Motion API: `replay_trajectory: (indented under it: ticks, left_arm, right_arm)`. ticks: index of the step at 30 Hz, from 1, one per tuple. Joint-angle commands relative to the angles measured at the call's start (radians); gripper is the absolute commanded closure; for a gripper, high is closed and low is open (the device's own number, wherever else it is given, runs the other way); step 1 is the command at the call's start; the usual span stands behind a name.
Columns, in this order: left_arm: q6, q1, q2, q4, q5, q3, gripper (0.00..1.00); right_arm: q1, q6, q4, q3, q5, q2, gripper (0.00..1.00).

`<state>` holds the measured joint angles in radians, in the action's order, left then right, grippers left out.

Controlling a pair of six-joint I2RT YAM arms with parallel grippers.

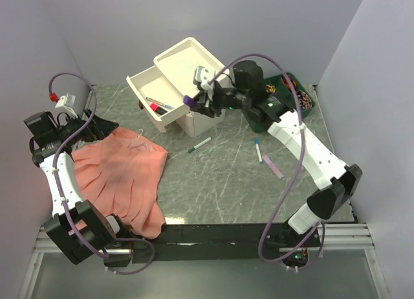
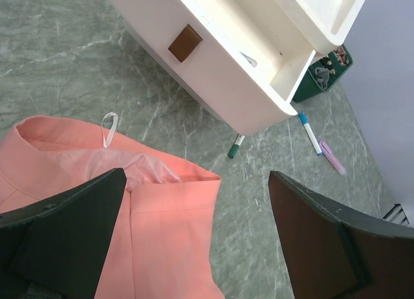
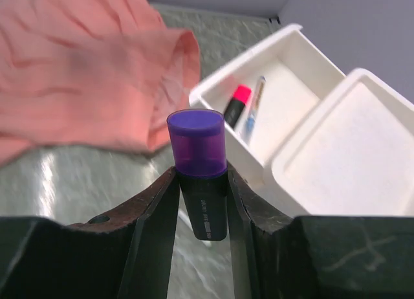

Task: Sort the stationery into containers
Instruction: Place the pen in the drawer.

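Nearest us, left of the cabinet (image 1: 191, 123), the left pincer (image 2: 196, 182) hangs wide open and empty over the one pink cloth (image 1: 119, 173). On the desk (image 1: 220, 189) in front of the cabinet lie three loose pieces: a green-capped marker (image 1: 200, 144), a blue-capped pen (image 1: 258, 150) and a lilac highlighter (image 1: 272, 166). At the cabinet's front the right pincer (image 3: 200, 176) is closed on one purple highlighter (image 3: 196, 140). We judge this the carry; next it needs lowering over the one open drawer (image 1: 135, 85), where we count two pieces: a pink highlighter (image 3: 238, 101) and a pen (image 3: 254, 108).
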<state>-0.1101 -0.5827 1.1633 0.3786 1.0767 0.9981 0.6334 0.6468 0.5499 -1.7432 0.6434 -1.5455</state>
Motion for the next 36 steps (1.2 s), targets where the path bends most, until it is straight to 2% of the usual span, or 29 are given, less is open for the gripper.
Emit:
replay_trajectory:
  ticks: [1, 4, 8, 15, 20, 21, 22, 25, 28, 36]
  left_arm:
    - [-0.005, 0.003, -0.017, -0.023, 0.042, 0.022, 0.01]
    - [0.001, 0.003, -0.022, -0.007, 0.04, 0.02, 0.01]
    - [-0.01, 0.004, -0.025, -0.012, 0.043, 0.011, 0.01]
    - [-0.008, 0.003, -0.019, -0.003, 0.042, 0.028, 0.01]
    - [-0.011, 0.003, -0.01, -0.001, 0.035, 0.031, 0.01]
    - [-0.014, 0.003, -0.005, -0.003, 0.035, 0.033, 0.0]
    - [-0.017, 0.004, -0.004, -0.004, 0.037, 0.033, 0.0]
    - [-0.017, 0.004, 0.004, -0.007, 0.032, 0.036, 0.01]
    - [-0.019, 0.006, 0.013, -0.014, 0.031, 0.043, 0.0]
    - [-0.057, 0.004, 0.026, -0.061, 0.04, 0.04, 0.0]
  right_arm:
    - [0.07, -0.326, -0.281, -0.044, -0.011, -0.096, 0.95]
    - [0.086, -0.441, -0.398, -0.084, -0.045, -0.177, 0.94]
    - [0.123, -0.605, -0.626, -0.087, -0.209, -0.281, 0.94]
    - [0.146, -0.616, -0.637, -0.196, -0.281, -0.415, 0.93]
    - [0.141, -0.604, -0.628, -0.21, -0.336, -0.462, 0.91]
    - [0.143, -0.599, -0.631, -0.207, -0.352, -0.467, 0.86]
    - [0.141, -0.595, -0.63, -0.205, -0.37, -0.475, 0.71]
    - [0.141, -0.579, -0.598, -0.223, -0.376, -0.493, 0.56]
    - [0.137, -0.588, -0.584, -0.231, -0.383, -0.492, 0.45]
    - [0.135, -0.57, -0.558, -0.213, -0.358, -0.438, 0.43]
